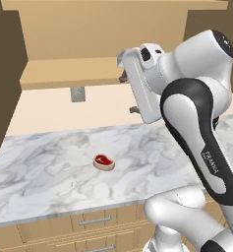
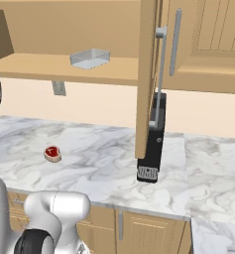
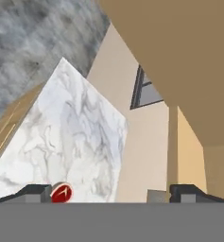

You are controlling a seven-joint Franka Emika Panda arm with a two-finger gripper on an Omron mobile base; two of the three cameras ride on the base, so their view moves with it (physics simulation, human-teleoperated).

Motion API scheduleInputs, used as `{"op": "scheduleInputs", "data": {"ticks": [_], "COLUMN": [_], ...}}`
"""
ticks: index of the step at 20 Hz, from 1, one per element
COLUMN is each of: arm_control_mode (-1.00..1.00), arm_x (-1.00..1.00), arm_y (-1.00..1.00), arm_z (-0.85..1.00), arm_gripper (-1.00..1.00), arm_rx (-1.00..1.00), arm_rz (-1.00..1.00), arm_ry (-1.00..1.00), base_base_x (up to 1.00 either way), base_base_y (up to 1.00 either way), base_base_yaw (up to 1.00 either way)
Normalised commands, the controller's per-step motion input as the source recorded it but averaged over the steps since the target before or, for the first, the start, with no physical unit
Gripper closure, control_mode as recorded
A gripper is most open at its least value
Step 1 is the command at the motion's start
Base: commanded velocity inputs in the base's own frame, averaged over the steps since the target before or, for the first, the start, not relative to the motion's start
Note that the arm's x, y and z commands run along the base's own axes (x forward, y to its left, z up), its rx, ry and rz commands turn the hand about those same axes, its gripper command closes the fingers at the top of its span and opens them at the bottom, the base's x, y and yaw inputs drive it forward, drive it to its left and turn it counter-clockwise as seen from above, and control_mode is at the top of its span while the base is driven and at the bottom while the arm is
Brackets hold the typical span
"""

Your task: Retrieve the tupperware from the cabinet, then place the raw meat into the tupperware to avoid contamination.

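Observation:
The tupperware (image 2: 90, 58), a shallow pale grey container, sits on the wooden shelf of the open cabinet (image 2: 147, 74). The raw meat (image 1: 103, 162), a small red steak with a pale rim, lies on the marble counter (image 1: 49, 162) and appears again as the meat (image 2: 52, 153) and the meat (image 3: 61, 193). My gripper (image 1: 128, 93) is raised beside the shelf's front edge (image 1: 69, 74), well above the counter. It stands open with nothing between its fingertips (image 3: 33, 193), and it looks down along the counter and wall.
A tall black coffee machine (image 2: 153, 144) stands on the counter behind the open cabinet door. A grey wall outlet (image 1: 77, 94) sits under the shelf. Drawers with horizontal handles (image 1: 95, 221) line the counter front. Broad bare marble surrounds the meat.

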Motion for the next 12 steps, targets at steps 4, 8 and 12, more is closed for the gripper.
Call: {"op": "scheduleInputs", "data": {"ticks": [4,8,12], "arm_control_mode": [-1.00,-1.00,-1.00], "arm_x": [0.00,0.00,0.00], "arm_y": [-0.17,-0.13,-0.19], "arm_z": [-0.07,-0.01,0.00], "arm_gripper": [-1.00,-1.00,-1.00], "arm_rx": [0.12,0.14,0.15], "arm_rz": [-0.20,-0.22,-0.22], "arm_ry": [0.00,0.00,0.01], "base_base_x": [0.00,0.00,0.00], "base_base_y": [0.00,0.00,0.00], "base_base_yaw": [0.00,0.00,0.00]}}
